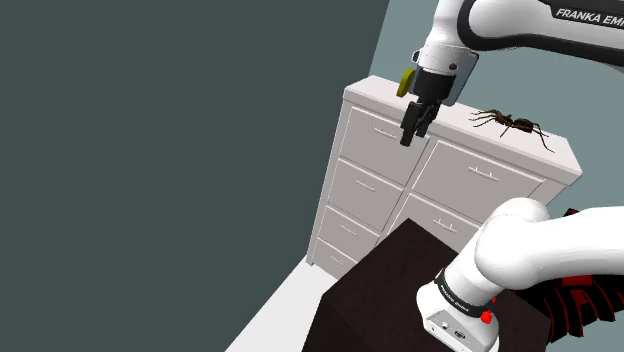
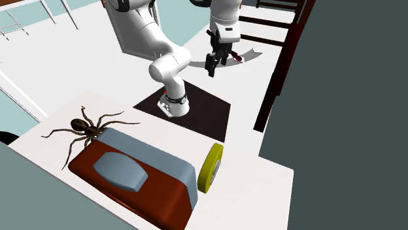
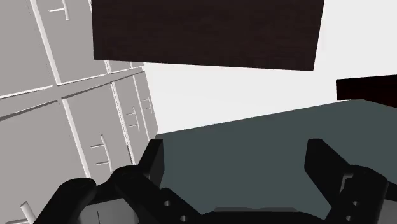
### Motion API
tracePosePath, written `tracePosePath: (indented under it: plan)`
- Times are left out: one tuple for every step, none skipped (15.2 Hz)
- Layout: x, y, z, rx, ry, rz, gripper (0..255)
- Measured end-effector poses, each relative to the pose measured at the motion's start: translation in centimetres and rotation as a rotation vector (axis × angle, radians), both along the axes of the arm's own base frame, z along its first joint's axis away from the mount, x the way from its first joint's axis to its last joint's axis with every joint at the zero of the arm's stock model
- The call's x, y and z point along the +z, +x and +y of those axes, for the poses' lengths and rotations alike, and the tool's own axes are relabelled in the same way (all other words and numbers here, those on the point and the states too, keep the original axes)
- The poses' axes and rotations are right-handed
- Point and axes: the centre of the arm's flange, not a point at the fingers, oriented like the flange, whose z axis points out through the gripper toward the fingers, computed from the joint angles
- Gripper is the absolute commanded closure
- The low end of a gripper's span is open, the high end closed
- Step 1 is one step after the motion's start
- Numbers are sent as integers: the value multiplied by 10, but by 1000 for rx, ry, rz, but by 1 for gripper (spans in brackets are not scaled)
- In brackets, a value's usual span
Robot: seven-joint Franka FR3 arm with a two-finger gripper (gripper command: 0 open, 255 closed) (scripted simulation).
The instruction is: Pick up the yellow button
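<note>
Hovering gripper [image 1: 409,136] (spread), seemingly off button [image 2: 210,168].

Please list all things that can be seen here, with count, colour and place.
yellow button: one, yellow, on its edge on the dresser top, beside the box.
spider: one, brown, dresser top.
box: one, red-brown with grey-blue top, dresser top.
dresser: one, white, beside the dark wall.
slatted frame: one, dark red-brown, beyond the stand.
stand: one, dark brown, on the floor.
arm: one, white, on the stand.
gripper: one, black, open, in the air.
</note>
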Motion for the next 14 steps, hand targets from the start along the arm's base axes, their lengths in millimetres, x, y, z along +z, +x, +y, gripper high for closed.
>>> tracePosePath:
  plan:
    - [0,0,0,0,0,0,0]
    - [2,5,-2,-18,-2,-3,0]
    - [2,13,-7,-48,-6,-6,0]
    - [1,23,-11,-81,-9,-10,0]
    - [4,33,-13,-117,-13,-15,0]
    - [3,42,-18,-155,-17,-19,0]
    - [4,54,-22,-194,-22,-25,0]
    - [5,66,-29,-233,-26,-30,0]
    - [7,76,-36,-273,-30,-35,0]
    - [10,85,-44,-312,-35,-40,0]
    - [11,97,-50,-351,-39,-45,0]
    - [13,105,-56,-390,-43,-50,0]
    - [14,113,-65,-430,-48,-55,0]
    - [15,122,-73,-469,-52,-60,0]
